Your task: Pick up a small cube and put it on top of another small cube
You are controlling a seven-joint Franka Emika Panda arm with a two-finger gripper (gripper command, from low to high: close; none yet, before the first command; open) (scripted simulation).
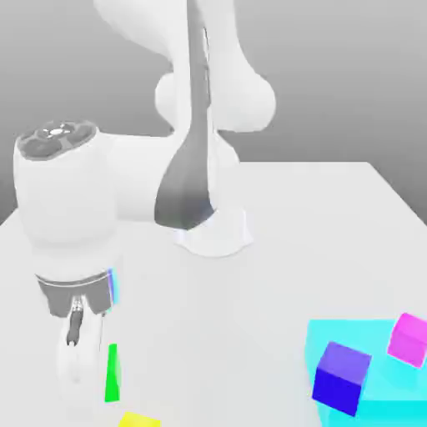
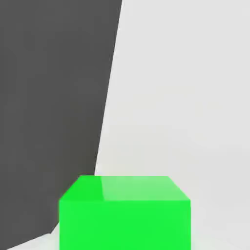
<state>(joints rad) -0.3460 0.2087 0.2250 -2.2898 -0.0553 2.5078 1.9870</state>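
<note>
At the exterior view's near left, the green cube (image 1: pixel 112 373) is clamped in the tool (image 1: pixel 83 367) so it can be carried onto another cube.

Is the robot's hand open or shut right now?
Shut. The hand sits low over the table with the green cube right at its fingers, apparently pinched between them.
</note>
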